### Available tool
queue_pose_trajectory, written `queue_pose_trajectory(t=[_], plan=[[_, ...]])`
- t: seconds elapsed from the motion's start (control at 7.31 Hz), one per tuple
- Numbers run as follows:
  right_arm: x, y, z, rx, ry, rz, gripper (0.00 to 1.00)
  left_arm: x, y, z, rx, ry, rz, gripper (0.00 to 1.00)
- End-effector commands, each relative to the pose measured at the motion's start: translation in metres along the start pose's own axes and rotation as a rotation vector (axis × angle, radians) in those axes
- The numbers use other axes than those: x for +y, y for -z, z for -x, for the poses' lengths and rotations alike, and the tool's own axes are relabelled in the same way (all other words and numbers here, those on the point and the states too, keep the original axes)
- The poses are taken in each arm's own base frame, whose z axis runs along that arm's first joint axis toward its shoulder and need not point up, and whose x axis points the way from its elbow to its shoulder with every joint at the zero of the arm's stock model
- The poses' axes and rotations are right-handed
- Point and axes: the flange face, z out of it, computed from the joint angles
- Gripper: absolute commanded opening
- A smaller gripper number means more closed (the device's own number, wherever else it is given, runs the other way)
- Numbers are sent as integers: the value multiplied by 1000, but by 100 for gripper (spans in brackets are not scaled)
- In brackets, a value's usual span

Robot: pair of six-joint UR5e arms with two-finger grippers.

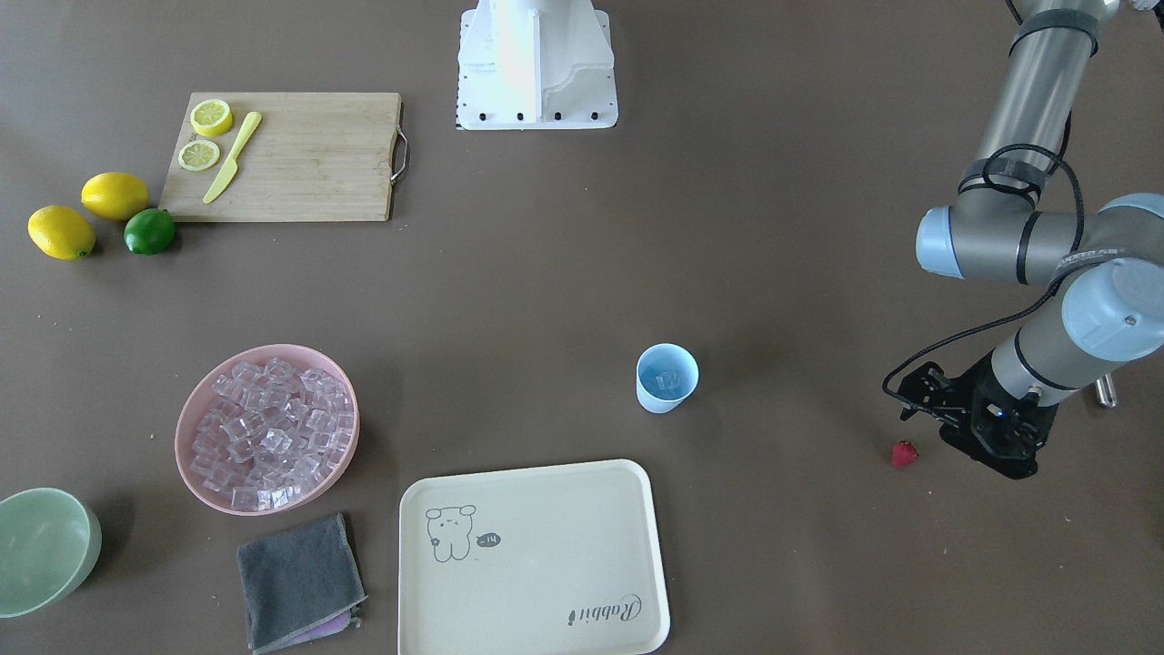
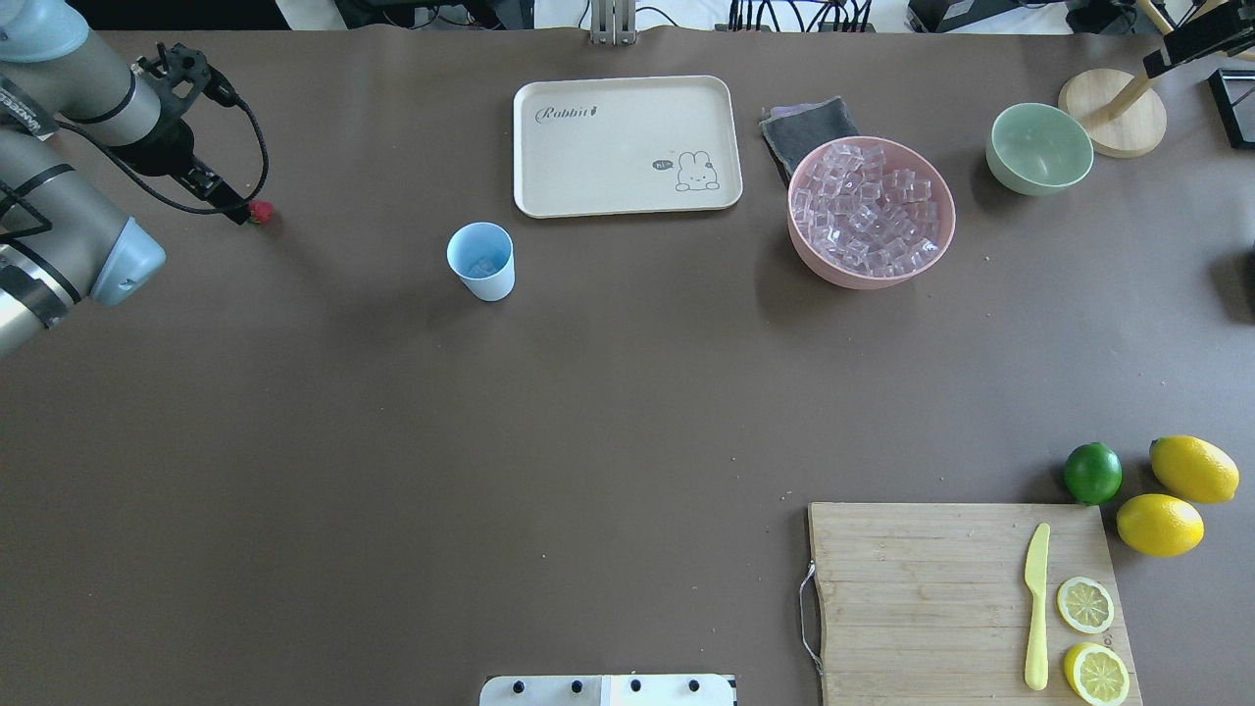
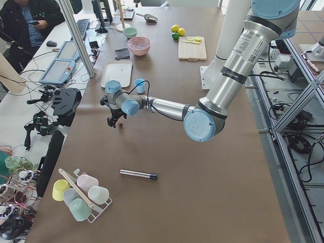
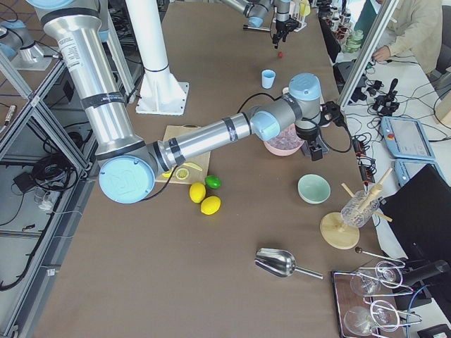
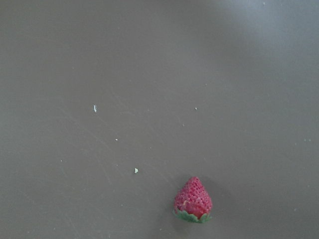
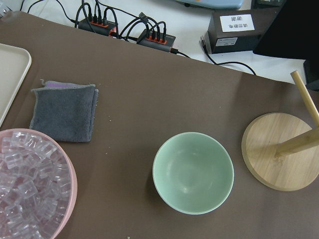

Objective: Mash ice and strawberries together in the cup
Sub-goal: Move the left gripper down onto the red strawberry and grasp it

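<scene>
Though left fingers (image 2: 238, 214) sit at 9 o'clock of the strawberry (image 2: 261, 211), both they and the right fingers (image 4: 318, 149) are wide open; cup (image 2: 480, 265) holds some ice (image 1: 671, 379), pink bowl (image 2: 863, 276) heaps.

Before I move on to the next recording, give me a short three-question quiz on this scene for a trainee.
1. True or false: the strawberry is already in the cup.
2. What holds the big pile of ice? A. green bowl B. pink bowl C. tray
3. Which of the robot's hands is close beside the strawberry?
Key: 1 false, it lies on the table; 2 B; 3 the left hand.
</scene>
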Motion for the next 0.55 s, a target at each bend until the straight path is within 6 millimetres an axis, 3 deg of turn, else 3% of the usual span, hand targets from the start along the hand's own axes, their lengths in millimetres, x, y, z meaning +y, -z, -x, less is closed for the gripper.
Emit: queue_pose_trajectory(t=[0.0, 0.41], plan=[[10, 1, -6, 9, -5, -1, 99, -7, -7, -13, 7, -55, 6, 94], [16, 1, -10, 13, -16, 0, 99, -28, -16, -20, 5, -60, 18, 90]])
